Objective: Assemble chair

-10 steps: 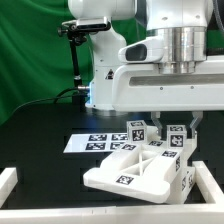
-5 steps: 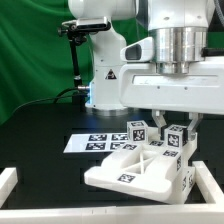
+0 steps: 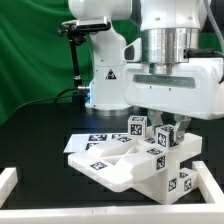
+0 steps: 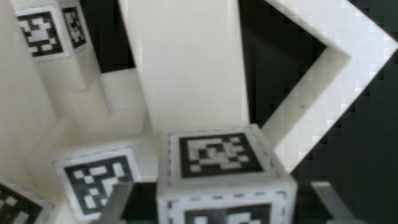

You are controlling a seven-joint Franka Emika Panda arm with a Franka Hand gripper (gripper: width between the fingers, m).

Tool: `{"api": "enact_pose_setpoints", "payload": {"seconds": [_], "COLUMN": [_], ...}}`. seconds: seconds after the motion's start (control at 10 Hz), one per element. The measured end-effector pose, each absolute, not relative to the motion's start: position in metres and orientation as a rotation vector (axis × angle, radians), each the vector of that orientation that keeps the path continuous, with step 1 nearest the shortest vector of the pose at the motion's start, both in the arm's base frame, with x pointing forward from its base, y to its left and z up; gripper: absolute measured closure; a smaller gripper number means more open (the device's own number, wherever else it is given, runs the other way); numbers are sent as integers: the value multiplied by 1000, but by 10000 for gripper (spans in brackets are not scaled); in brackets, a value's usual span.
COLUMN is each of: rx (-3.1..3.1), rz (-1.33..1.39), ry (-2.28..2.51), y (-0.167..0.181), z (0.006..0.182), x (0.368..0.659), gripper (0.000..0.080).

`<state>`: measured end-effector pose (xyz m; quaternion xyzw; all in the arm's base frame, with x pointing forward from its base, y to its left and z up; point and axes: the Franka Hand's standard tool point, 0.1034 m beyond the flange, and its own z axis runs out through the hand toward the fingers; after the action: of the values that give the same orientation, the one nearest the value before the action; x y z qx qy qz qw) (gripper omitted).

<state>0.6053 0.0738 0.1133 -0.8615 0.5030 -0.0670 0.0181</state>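
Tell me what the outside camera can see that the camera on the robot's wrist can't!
Only the exterior view shows the whole chair on the black table, the marker board behind it, the white rail at the table's edge, the green curtain and the robot's big white arm above.

Only the wrist view shows one tagged cube up close, with blurry tool fingers beside it.

Both show the white chair parts and their black-and-white tags.

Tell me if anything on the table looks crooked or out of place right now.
Yes: the white chair assembly sits skewed, its flat slab angled across the marker board and partly covering it. The gripper is down at one of its tagged posts. Nothing looks broken or spilled.
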Motion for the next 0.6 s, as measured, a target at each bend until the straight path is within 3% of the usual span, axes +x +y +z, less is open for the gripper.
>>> {"api": "enact_pose_setpoints", "payload": {"seconds": [0.2, 0.3, 0.4, 0.5, 0.6], "rx": [-2680, -2680, -2680, -2679, -2672], "rz": [-208, -208, -207, -208, -199], "ry": [1557, 1557, 1557, 1556, 1546], "y": [74, 74, 74, 74, 77], "z": [113, 113, 113, 114, 125], "x": [605, 605, 605, 605, 606], "gripper": [515, 300, 300, 177, 157]}}
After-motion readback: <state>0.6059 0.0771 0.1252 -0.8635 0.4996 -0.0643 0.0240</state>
